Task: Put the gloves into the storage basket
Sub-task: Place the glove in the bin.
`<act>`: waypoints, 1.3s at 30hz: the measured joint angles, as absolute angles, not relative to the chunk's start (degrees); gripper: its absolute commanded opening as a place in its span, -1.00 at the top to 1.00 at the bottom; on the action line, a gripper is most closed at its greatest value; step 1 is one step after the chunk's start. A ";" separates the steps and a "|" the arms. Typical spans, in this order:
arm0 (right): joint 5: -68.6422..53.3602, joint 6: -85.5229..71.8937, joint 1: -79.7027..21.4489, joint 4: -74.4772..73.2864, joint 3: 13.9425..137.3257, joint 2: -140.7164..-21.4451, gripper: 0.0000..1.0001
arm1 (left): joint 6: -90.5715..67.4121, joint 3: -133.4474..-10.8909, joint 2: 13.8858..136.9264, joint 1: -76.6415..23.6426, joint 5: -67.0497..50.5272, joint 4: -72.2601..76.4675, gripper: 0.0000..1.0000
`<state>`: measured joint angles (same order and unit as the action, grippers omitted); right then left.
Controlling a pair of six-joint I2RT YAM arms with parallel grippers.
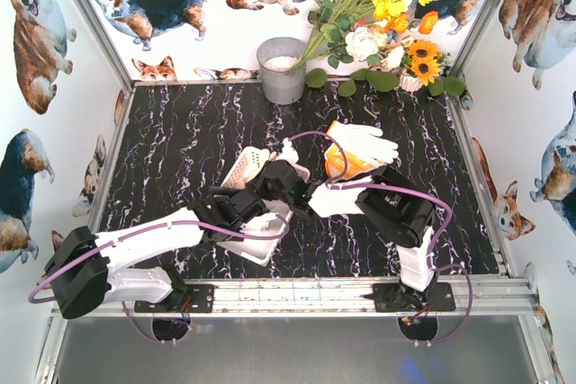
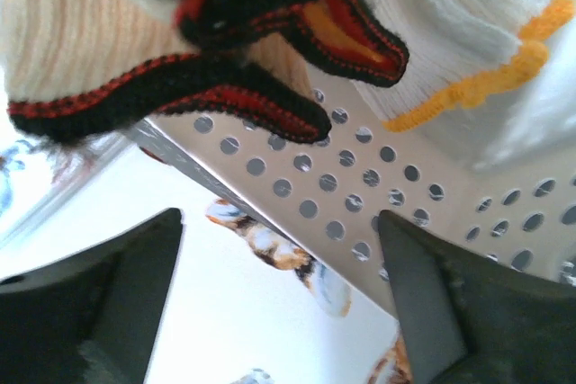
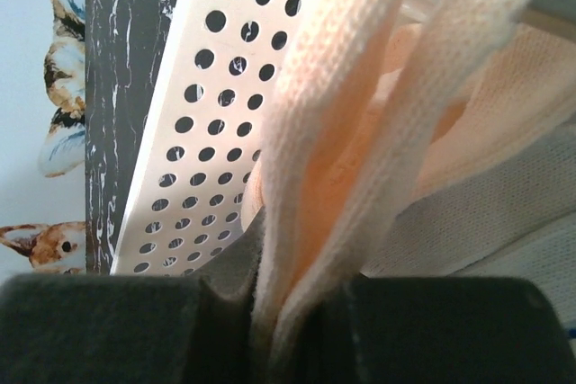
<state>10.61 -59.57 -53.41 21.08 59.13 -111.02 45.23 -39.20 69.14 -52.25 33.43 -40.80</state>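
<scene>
The white perforated storage basket (image 1: 247,168) lies tilted in the middle of the table, its holed wall (image 2: 360,177) close in the left wrist view. My left gripper (image 1: 212,208) hangs over it, open (image 2: 281,222), nothing between its fingers. Just beyond them lies a cream glove with a dark red-edged cuff (image 2: 243,87), beside one trimmed orange-yellow (image 2: 486,78). My right gripper (image 1: 355,197) is shut on a cream glove (image 3: 333,159) next to the basket wall (image 3: 193,132); that glove (image 1: 328,199) shows white from above. Another white glove (image 1: 364,143) lies behind on something orange.
A grey metal bucket (image 1: 283,69) stands at the back edge, with a bunch of white, yellow and orange flowers (image 1: 378,6) leaning to its right. Purple cables (image 1: 324,146) loop over both arms. Corgi-print walls close in the black marble table (image 1: 180,132).
</scene>
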 measured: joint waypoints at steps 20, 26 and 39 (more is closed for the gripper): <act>15.22 -67.70 -55.29 19.42 59.13 -111.02 1.00 | 32.49 -52.38 58.94 -42.92 13.06 -44.71 -0.96; 17.43 -69.32 -55.86 18.15 59.13 -111.00 1.00 | 28.47 -52.95 57.56 -35.03 5.61 -42.06 -0.97; 26.52 -70.70 -59.44 10.79 62.11 -110.98 1.00 | 8.93 -52.80 57.58 -12.86 -2.81 -27.86 -1.00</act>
<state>26.52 -70.70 -59.44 10.79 62.11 -110.98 8.93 -52.80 57.58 -12.86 -2.81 -27.86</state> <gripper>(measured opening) 0.088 0.995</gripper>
